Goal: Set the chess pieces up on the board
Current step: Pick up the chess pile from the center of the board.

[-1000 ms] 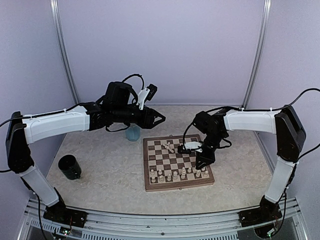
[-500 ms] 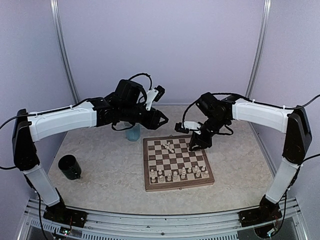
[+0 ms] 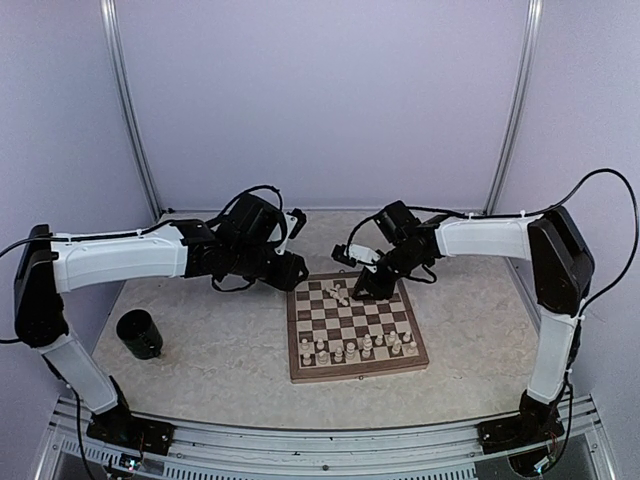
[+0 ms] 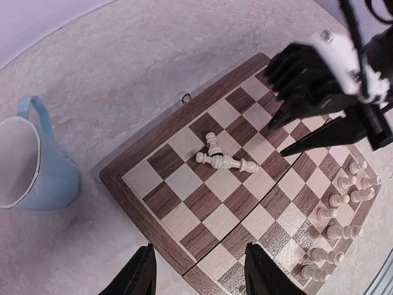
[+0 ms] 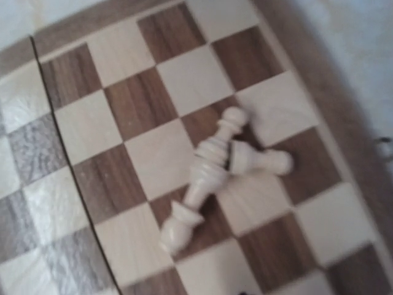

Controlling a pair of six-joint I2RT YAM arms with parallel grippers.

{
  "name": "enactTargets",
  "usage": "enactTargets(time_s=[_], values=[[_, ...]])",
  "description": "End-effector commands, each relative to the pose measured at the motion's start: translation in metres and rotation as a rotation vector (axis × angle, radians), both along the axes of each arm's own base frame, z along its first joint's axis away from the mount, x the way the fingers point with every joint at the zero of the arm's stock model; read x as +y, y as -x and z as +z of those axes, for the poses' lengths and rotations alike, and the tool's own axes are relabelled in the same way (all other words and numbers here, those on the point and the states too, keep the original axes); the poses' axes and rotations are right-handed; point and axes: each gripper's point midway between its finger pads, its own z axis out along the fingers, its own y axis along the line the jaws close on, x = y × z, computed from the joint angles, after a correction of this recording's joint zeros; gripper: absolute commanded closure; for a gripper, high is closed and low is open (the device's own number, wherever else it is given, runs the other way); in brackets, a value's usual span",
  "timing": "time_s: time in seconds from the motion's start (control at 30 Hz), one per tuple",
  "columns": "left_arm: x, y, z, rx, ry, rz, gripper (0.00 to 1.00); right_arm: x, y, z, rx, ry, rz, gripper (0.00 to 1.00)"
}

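Over board (image 3: 352, 321), right gripper (image 3: 358, 292) lower.

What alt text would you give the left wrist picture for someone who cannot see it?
A wooden chessboard fills the view from above, with a few pale chess pieces lying toppled together on it and more at the picture's right. The right arm's black claw hangs open beside the toppled ones; a blue cup stands off the board, left.
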Motion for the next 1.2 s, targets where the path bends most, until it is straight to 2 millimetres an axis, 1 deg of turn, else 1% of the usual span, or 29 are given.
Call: enactTargets(time_s=[0.0, 0.03, 0.13, 0.23, 0.33, 0.5, 0.6, 0.7, 0.77, 0.8, 0.83, 0.87, 0.9, 0.97, 1.07, 1.13, 1.17], values=[[0.011, -0.004, 0.049, -0.08, 0.144, 0.088, 0.5, 0.025, -0.001, -0.012, 0.01, -0.018, 0.006, 0.7], [0.014, -0.003, 0.053, -0.089, 0.153, 0.098, 0.5, 0.028, -0.001, -0.016, 0.008, -0.01, 0.005, 0.7], [0.021, -0.002, 0.056, -0.097, 0.172, 0.117, 0.5, 0.034, -0.005, -0.026, 0.0, 0.025, -0.012, 0.69], [0.024, -0.001, 0.061, -0.102, 0.195, 0.125, 0.5, 0.034, -0.013, -0.036, -0.005, 0.055, -0.047, 0.69], [0.024, 0.0, 0.061, -0.099, 0.209, 0.126, 0.5, 0.034, -0.016, -0.044, 0.007, 0.073, -0.059, 0.69], [0.024, 0.002, 0.062, -0.094, 0.221, 0.125, 0.5, 0.029, -0.01, -0.058, 0.042, 0.101, -0.06, 0.78], [0.024, 0.002, 0.063, -0.094, 0.225, 0.126, 0.5, 0.024, -0.012, -0.061, 0.03, 0.122, -0.08, 0.79], [0.021, 0.001, 0.061, -0.088, 0.225, 0.122, 0.5, 0.025, -0.01, -0.061, 0.047, 0.117, -0.083, 0.73], [0.02, 0.002, 0.061, -0.085, 0.229, 0.123, 0.5, 0.029, -0.01, -0.059, 0.061, 0.1, -0.081, 0.66], [0.019, 0.002, 0.061, -0.083, 0.231, 0.122, 0.5, 0.031, -0.01, -0.058, 0.068, 0.094, -0.082, 0.6], [0.019, 0.003, 0.061, -0.083, 0.234, 0.123, 0.5, 0.032, -0.012, -0.058, 0.071, 0.09, -0.083, 0.57], [0.019, 0.003, 0.061, -0.084, 0.237, 0.124, 0.5, 0.033, -0.013, -0.059, 0.072, 0.096, -0.086, 0.57], [0.019, 0.003, 0.062, -0.085, 0.241, 0.124, 0.5, 0.033, -0.015, -0.062, 0.073, 0.104, -0.092, 0.58], [0.019, 0.004, 0.062, -0.085, 0.245, 0.125, 0.5, 0.033, -0.019, -0.066, 0.07, 0.121, -0.1, 0.65], [0.018, 0.004, 0.059, -0.079, 0.242, 0.123, 0.5, 0.03, -0.017, -0.073, 0.078, 0.135, -0.101, 0.8], [0.017, 0.003, 0.056, -0.074, 0.239, 0.123, 0.5, 0.028, -0.013, -0.072, 0.083, 0.134, -0.097, 0.87], [0.017, 0.003, 0.056, -0.074, 0.24, 0.123, 0.5, 0.026, -0.011, -0.069, 0.082, 0.132, -0.093, 0.89]])
